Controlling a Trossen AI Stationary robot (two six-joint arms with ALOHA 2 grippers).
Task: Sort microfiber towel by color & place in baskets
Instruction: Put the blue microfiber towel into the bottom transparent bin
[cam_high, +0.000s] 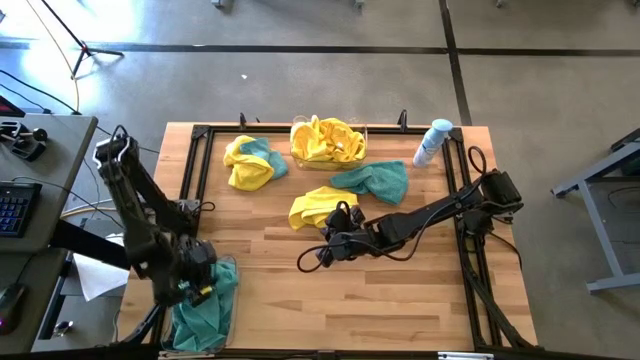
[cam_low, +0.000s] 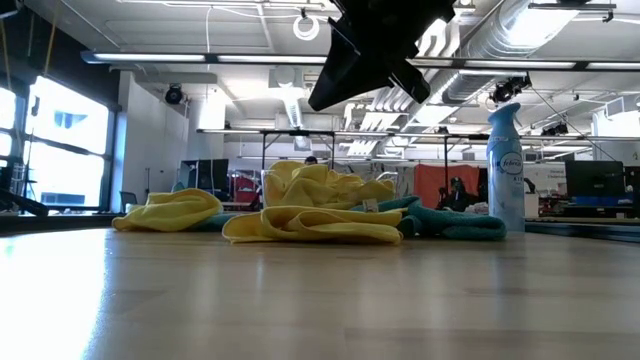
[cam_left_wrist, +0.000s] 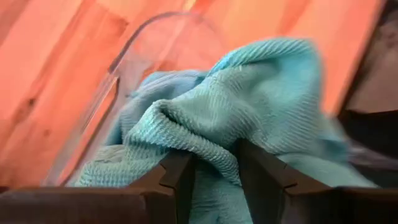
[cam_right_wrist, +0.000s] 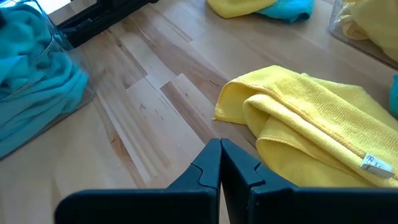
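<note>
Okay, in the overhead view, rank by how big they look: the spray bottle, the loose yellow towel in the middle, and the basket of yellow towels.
1. basket of yellow towels
2. loose yellow towel, only slightly smaller, partly hidden by the right gripper
3. spray bottle, clearly smallest

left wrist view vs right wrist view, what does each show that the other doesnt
Only the left wrist view shows the left gripper pinching a fold of teal towel above a clear basket. Only the right wrist view shows the shut right gripper beside a loose yellow towel, with a yellow-and-teal pair farther off. Both show the wooden table and the basket holding teal cloth.
</note>
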